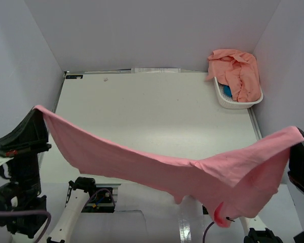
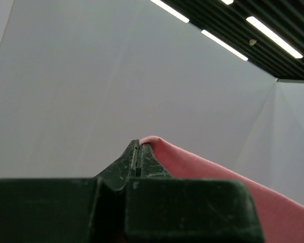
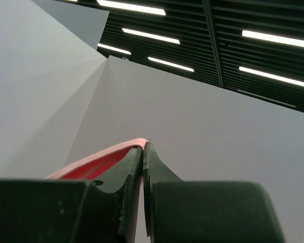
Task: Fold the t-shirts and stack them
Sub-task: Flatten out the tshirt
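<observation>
Far left, the left pincer (image 1: 39, 111) stands raised over the side edge of the worktop (image 1: 157, 106), clamped shut on one end of a pink t-shirt (image 1: 157, 169). Seen from the left wrist, its dark fingertips (image 2: 151, 164) meet with no gap and the cloth folds over the tip, running off to the right against a plain white wall.

From that grip the t-shirt hangs in the air as one long band across the near part of the worktop. It slopes down toward the middle and is lowest right of centre, where it widens into loose folds that drop in front of the right arm's base. Whether those folds touch anything below cannot be told from above. From there the cloth climbs to the right edge of the overhead view.

There the right pincer (image 1: 300, 134) holds the other end somewhat higher than its partner. From the right wrist, its two fingers (image 3: 131, 162) are pinched together on a thin pink edge that shows at the tips and along the left finger, with ceiling light strips above.

At the far right corner of the worktop, well apart from the stretched garment, a white slotted basket (image 1: 233, 104) carries a heap of salmon t-shirts (image 1: 238, 71) that spills over its rim. Something blue (image 1: 226, 91) shows beneath the heap.
</observation>
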`<state>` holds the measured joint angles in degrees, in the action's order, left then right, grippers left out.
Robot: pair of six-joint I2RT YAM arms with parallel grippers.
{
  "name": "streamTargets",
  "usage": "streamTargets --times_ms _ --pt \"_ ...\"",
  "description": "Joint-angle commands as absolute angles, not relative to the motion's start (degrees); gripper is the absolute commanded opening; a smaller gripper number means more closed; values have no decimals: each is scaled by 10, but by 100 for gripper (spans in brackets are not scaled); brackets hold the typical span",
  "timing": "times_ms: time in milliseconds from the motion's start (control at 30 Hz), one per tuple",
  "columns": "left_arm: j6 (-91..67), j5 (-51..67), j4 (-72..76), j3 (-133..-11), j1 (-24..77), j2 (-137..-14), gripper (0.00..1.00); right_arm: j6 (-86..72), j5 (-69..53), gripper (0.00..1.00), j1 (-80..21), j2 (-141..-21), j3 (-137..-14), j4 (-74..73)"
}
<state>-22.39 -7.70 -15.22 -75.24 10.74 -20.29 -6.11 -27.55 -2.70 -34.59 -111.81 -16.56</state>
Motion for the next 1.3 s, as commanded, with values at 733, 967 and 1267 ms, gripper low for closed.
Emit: streamTargets --times_ms 733,967,1267 --pt "-257 -116 -21 -870 76 -838 0 -148 -262 8 -25 -989 -1330 -133" --pt "-284 -76 -66 -968 50 -908 0 -153 -273 8 -11 -949 -1261 -87" --pt "-352 -30 -111 -710 55 -865 0 -185 -267 8 -12 -791 -799 -117"
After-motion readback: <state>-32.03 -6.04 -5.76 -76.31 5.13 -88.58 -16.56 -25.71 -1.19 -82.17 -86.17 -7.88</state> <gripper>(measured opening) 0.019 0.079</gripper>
